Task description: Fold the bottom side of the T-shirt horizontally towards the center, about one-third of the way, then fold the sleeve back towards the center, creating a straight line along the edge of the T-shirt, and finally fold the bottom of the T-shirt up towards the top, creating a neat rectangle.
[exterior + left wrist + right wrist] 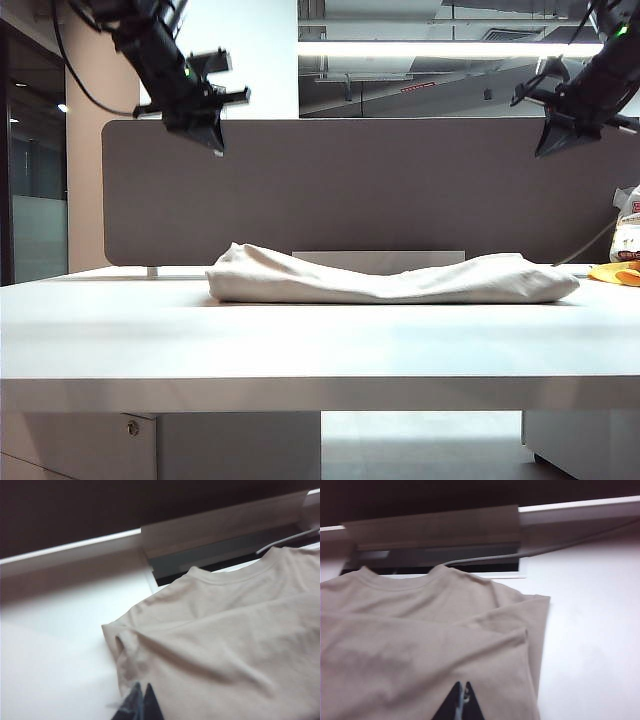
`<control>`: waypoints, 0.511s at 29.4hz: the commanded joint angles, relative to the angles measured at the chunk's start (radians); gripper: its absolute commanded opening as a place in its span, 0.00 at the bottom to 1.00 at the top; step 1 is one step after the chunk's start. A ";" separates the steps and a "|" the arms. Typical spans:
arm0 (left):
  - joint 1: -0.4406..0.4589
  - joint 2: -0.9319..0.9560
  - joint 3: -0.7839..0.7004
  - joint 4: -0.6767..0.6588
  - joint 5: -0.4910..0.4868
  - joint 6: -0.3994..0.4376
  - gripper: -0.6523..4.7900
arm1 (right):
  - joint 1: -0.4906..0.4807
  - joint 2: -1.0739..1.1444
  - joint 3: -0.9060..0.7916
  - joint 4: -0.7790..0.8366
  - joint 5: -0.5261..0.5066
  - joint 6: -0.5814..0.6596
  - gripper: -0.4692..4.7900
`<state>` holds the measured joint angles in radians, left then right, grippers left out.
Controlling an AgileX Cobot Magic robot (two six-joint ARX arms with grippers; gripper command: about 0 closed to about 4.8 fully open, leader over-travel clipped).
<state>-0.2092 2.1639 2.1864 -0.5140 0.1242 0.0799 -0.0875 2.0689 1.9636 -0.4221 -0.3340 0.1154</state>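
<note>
The T-shirt (390,278) lies folded into a long low bundle across the middle of the bench (300,340), in front of the grey divider panel (360,190), its collar toward the far side. The left claw (207,128) hangs high at the left, the right claw (556,135) high at the right; both are closed and empty, well clear of the cloth, probably so the fold lies undisturbed.

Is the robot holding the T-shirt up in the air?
No, the T-shirt lies folded on the white desk, while the left gripper and right gripper hang shut high above it.
</note>
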 commanded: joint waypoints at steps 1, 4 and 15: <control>0.000 -0.044 0.003 -0.043 0.003 0.029 0.11 | 0.000 -0.068 -0.072 -0.006 -0.005 -0.015 0.08; 0.000 -0.085 0.003 -0.069 0.003 0.028 0.11 | -0.001 -0.137 -0.147 0.013 -0.006 -0.015 0.08; 0.000 -0.226 0.002 -0.202 0.004 0.045 0.11 | 0.002 -0.403 -0.463 0.105 -0.024 -0.015 0.08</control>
<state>-0.2089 1.9572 2.1845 -0.6830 0.1272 0.1165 -0.0868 1.6981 1.5299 -0.3496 -0.3447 0.1036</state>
